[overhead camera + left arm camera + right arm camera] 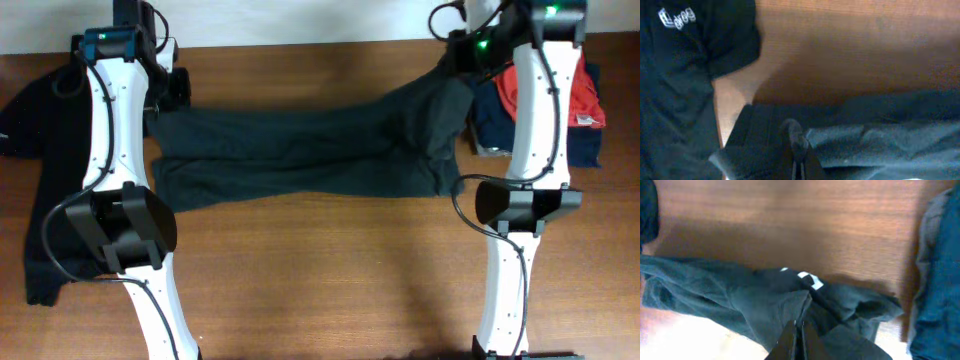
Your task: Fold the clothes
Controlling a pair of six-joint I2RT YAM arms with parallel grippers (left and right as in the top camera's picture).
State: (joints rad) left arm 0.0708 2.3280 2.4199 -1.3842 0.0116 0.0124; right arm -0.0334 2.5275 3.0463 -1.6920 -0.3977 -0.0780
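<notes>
- The T-shirt (pixel 300 155) is held partly off the tabletop (pixel 330 270) as a long, dark, creased band. It reaches from the left hand (pixel 798 150) at one end to the right hand (pixel 799 330) at the other.
- The left hand's fingers are pressed together on a ridge of the shirt's end. From there the cloth runs off to that hand's right in shallow wrinkles.
- The right hand is likewise pinched shut on a bunch of cloth. Just ahead of its fingertips, scraps of white lettering (pixel 807 279) peek out of the folds.
- We judge the shirt light, soft and entirely limp. It will sag wherever it is unsupported, follow whichever hand pulls, and drag a little on the wood. It is not fragile, but the stacked layers can slide apart.
- The best hold, we think, is at the very ends, close to an edge and through every layer. A bite on the top layer alone would peel the band open.
- Both ends should travel together with slight tension, or the middle will crumple.
- The black polo (pixel 670 75) lies near the left hand on its left.
- The folded red-orange and navy garments (pixel 590 100) sit just beside the right hand.
- Loose cloth could snag either of them.
</notes>
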